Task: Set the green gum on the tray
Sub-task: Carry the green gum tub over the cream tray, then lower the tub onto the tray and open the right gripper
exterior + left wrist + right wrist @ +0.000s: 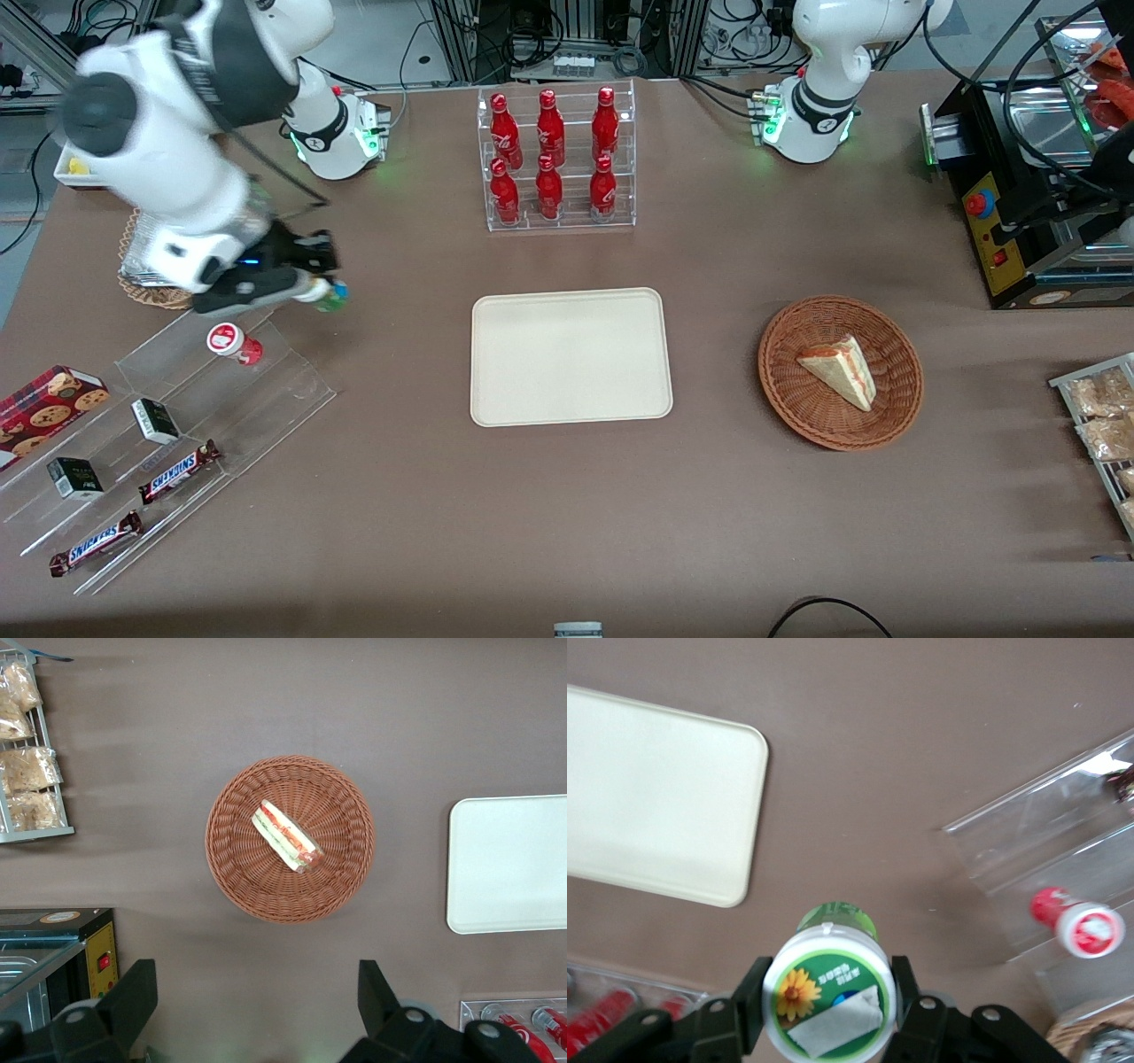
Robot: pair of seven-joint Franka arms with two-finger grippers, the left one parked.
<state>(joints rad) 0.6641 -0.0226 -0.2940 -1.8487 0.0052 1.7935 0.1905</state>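
Observation:
My right gripper [326, 291] is shut on the green gum [333, 297], a small green bottle with a white lid and a green flower label. It holds the bottle above the table, near the clear stepped stand and toward the working arm's end. In the right wrist view the lid [829, 994] sits between the two black fingers [751, 1003]. The cream-beige tray [570, 356] lies flat in the middle of the table and bears nothing; its corner shows in the right wrist view [656, 797] and its edge in the left wrist view [509, 864].
A red gum bottle [232, 343] stands on the clear stepped stand [177, 425] with chocolate bars and small boxes. A rack of red soda bottles [554, 159] stands farther from the front camera than the tray. A wicker basket [840, 372] holds a sandwich.

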